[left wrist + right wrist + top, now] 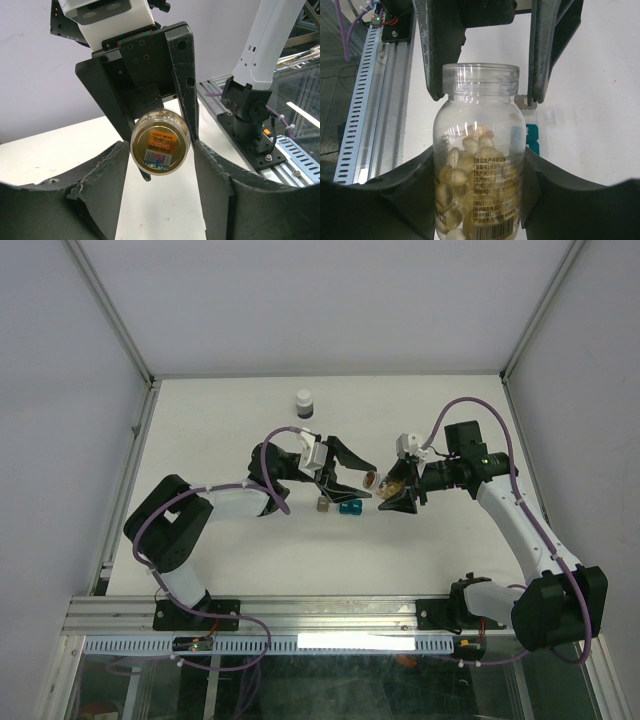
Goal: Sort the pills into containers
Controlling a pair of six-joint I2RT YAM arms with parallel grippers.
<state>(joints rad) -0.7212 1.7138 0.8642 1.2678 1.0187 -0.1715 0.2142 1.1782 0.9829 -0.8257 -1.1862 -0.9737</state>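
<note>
My right gripper (385, 488) is shut on a clear bottle (372, 480), held level above the table. The right wrist view shows the pills (465, 165) as pale yellow-tan capsules filling the bottle (480, 150), whose threaded neck has no cap. My left gripper (358, 482) faces it, jaws open, one finger on each side of the neck with a small gap. In the left wrist view the bottle's round end (160, 142), with a sticker, sits between my fingertips (122, 155). The containers stand just below: a grey-brown cup (322, 505) and a teal one (349, 507), which also shows as the teal cup (532, 137).
A dark bottle with a white cap (305, 403) stands near the table's back edge. An aluminium rail (300, 615) runs along the front edge, seen again as the rail (365, 100). The right arm's base (250, 110) is bolted there. Enclosure walls flank the table.
</note>
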